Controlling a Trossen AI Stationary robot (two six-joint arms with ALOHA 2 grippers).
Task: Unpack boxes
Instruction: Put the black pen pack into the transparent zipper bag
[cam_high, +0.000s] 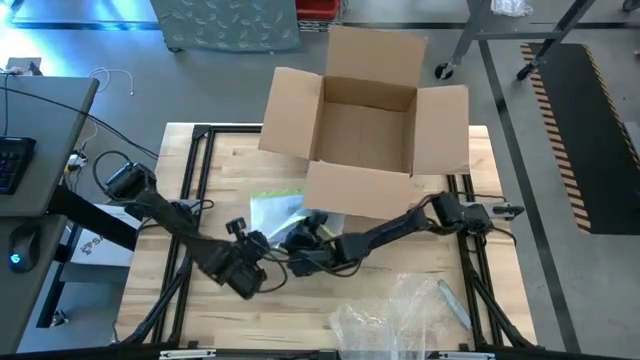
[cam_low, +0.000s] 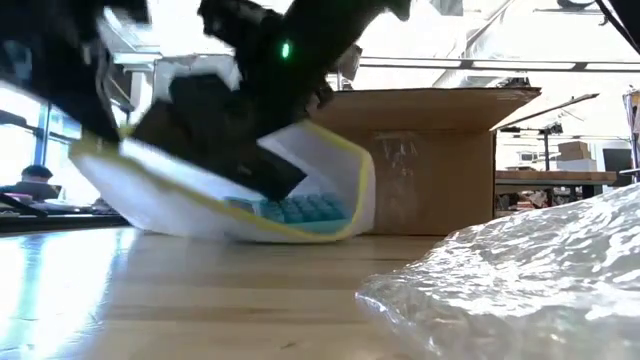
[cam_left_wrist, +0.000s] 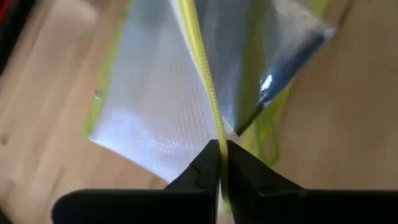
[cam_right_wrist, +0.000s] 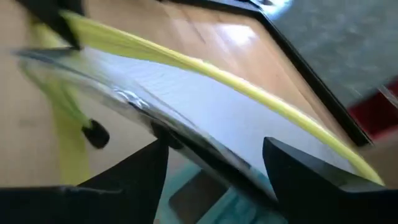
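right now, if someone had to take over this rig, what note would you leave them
Left tool: shut on the yellow edge of the clear sleeve, just in front of the box.
Right tool: open, its fingers either side of the same sleeve; no grip yet.
Cardboard box: at the far side of the table, flaps open, looks empty from above.
Crinkly plastic film: lying on the table's near right part.
Done: box opened, sleeve and film are out.
Left: the sleeve holds something teal, seen from the low view; probably the right tool closes next so the two can open or move it.

Yellow-edged clear sleeve (cam_high: 275, 212); crinkly plastic film (cam_high: 395, 315); table (cam_high: 180, 305).
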